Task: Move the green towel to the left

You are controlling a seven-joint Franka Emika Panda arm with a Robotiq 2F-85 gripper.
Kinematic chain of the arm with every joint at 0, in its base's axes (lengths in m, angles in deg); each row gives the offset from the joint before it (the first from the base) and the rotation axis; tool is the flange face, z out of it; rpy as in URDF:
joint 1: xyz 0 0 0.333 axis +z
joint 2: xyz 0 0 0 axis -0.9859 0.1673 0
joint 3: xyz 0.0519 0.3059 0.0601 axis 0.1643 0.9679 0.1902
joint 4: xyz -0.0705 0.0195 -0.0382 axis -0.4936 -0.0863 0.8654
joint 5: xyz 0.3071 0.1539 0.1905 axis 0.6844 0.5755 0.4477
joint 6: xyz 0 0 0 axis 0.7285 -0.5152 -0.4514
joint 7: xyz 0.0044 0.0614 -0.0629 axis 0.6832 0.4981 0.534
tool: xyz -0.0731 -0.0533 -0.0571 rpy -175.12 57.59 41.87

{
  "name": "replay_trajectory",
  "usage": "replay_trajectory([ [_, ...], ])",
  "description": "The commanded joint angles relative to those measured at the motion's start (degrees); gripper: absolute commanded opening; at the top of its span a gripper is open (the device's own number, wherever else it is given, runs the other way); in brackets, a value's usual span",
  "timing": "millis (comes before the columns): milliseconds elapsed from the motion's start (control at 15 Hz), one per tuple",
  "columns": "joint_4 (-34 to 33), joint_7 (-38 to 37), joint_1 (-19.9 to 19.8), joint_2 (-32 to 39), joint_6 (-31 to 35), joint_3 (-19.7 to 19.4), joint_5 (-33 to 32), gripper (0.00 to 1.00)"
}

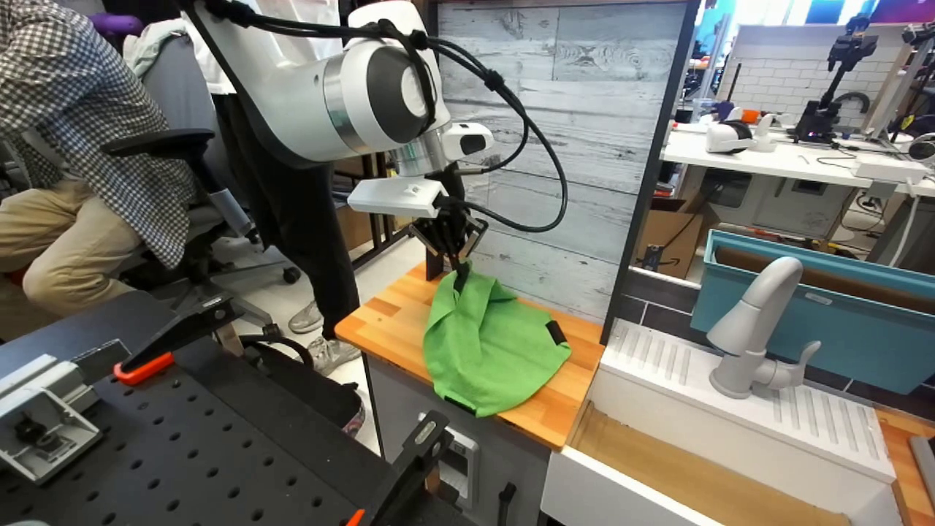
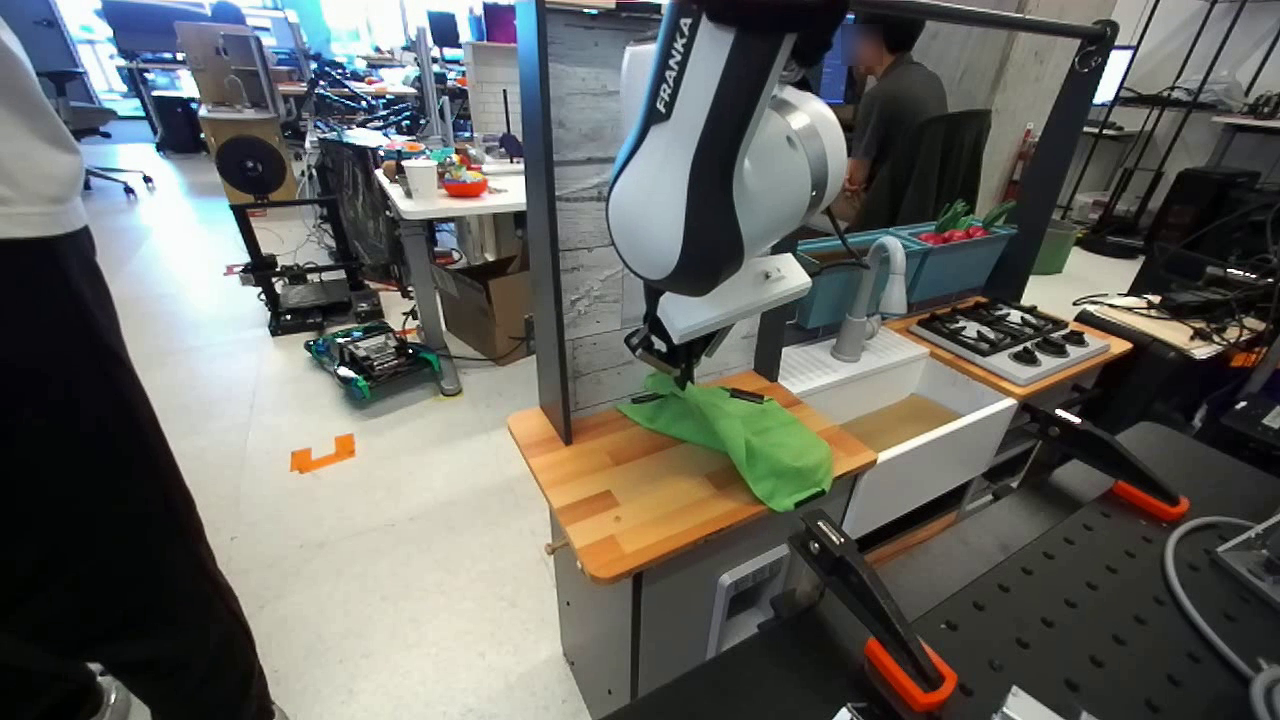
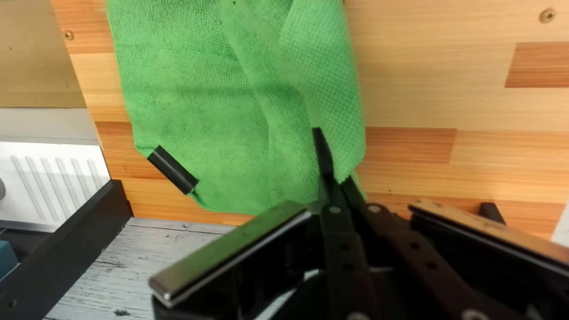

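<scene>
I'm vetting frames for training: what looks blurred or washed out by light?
Wrist view: the gripper looks soft, while the weave of the green towel shows clearly; in an exterior view, the bright far background is washed out and a person's face is blurred.

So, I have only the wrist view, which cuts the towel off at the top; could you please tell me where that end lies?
Observer: In an exterior view, that end of the towel reaches the front edge of the counter and seems to lap over it slightly.
Operator: Thank you; is anyone standing nearby?
Observer: Yes, an exterior view shows a person standing off the end of the counter away from the sink.
Operator: And what is past the sink?
Observer: A stove, as an exterior view shows.
</scene>
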Motion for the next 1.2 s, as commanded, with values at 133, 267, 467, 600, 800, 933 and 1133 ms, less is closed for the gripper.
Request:
replay_trajectory([
  [133, -2.0, 2.8, -0.7, -0.7, -5.8, 3.1, -2.8, 0.01],
  [267, -3.5, 3.7, -0.8, -0.2, -8.4, 4.1, -3.7, 0.01],
  [467, -5.6, 4.9, -0.8, 0.5, -11.4, 5.3, -5.7, 0.01],
  [600, -7.7, 5.8, -1.1, 1.2, -13.8, 6.3, -6.9, 0.01],
  [800, -12.7, 7.8, -1.9, 3.6, -18.9, 8.1, -7.8, 0.01],
  [933, -16.3, 9.5, -2.7, 5.8, -22.4, 9.3, -8.0, 0.01],
  [1133, -20.7, 12.4, -4.3, 8.5, -26.4, 10.8, -8.4, 0.01],
])
